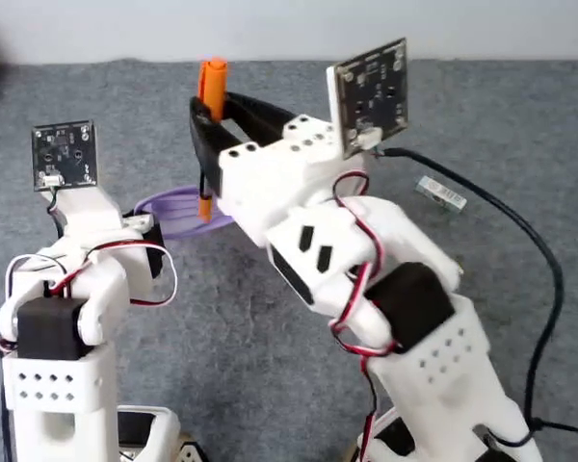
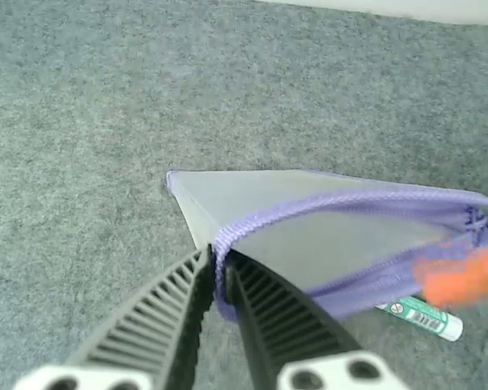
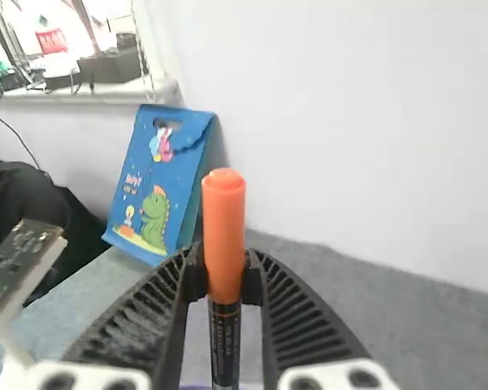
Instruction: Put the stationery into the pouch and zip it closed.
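A purple-edged grey pouch (image 2: 309, 231) is held above the grey carpet, its mouth held open. My left gripper (image 2: 220, 280) is shut on the pouch's zipper edge at one corner. In the high view the pouch (image 1: 170, 212) shows between the two arms. My right gripper (image 3: 224, 272) is shut on an orange marker (image 3: 224, 219), held upright. From above, the orange marker (image 1: 210, 89) stands with its lower tip at the pouch's mouth. The marker appears as an orange blur (image 2: 464, 276) at the pouch's opening in the left wrist view.
A white and green stick (image 2: 427, 318) lies on the carpet beside the pouch. A small white and green item (image 1: 441, 192) lies to the right of the right arm. A black cable (image 1: 530, 250) runs over the carpet on the right. A blue gift bag (image 3: 163, 195) stands against the wall.
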Controlling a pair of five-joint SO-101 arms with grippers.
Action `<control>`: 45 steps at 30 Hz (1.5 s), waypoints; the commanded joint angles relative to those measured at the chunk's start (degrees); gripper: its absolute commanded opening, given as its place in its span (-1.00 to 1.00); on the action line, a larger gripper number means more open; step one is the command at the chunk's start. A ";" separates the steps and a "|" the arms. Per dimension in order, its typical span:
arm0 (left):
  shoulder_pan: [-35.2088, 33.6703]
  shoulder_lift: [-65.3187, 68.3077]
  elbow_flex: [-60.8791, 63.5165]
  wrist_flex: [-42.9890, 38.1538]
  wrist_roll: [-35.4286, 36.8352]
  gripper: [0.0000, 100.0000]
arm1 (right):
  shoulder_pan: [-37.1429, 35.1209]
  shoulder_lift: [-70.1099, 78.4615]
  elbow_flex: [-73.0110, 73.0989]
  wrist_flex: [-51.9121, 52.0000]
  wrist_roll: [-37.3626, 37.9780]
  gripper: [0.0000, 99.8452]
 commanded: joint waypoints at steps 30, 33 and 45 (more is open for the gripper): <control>0.26 0.53 -2.59 0.18 0.62 -0.98 | 0.40 -12.09 18.73 -5.67 5.98 -0.72; 0.26 0.53 -2.59 0.18 0.62 -0.98 | 5.93 -12.70 18.73 -4.09 5.89 -0.78; 0.26 0.53 -2.51 0.18 0.62 -0.98 | 27.38 -1.63 18.73 20.79 14.68 -0.95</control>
